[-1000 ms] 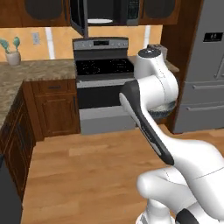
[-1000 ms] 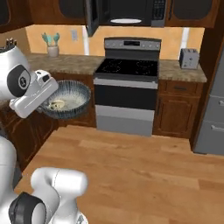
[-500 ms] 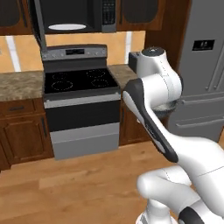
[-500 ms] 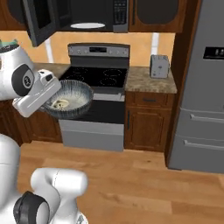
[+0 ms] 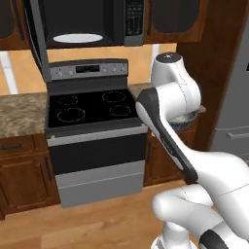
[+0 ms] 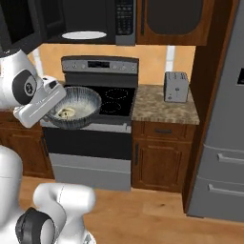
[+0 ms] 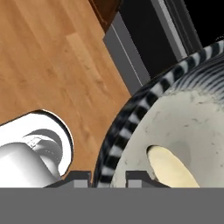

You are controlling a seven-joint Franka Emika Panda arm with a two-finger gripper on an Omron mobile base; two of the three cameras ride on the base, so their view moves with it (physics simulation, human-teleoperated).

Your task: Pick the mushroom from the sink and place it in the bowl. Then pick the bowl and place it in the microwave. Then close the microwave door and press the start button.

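Dark fingers (image 7: 140, 176) narrowly parted — clamped on the bowl (image 6: 76, 107) rim, mushroom (image 7: 170, 168) inside, gripper (image 7: 109, 178) held aloft before the stove (image 6: 97, 102).

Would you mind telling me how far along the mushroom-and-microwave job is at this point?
Done: the mushroom lies inside the bowl. In hand: the gripper is clamped on the bowl's rim, holding it in the air in front of the stove, below the microwave, whose door stands open. Left: set the bowl inside on the white turntable, close the door and press start on the keypad.
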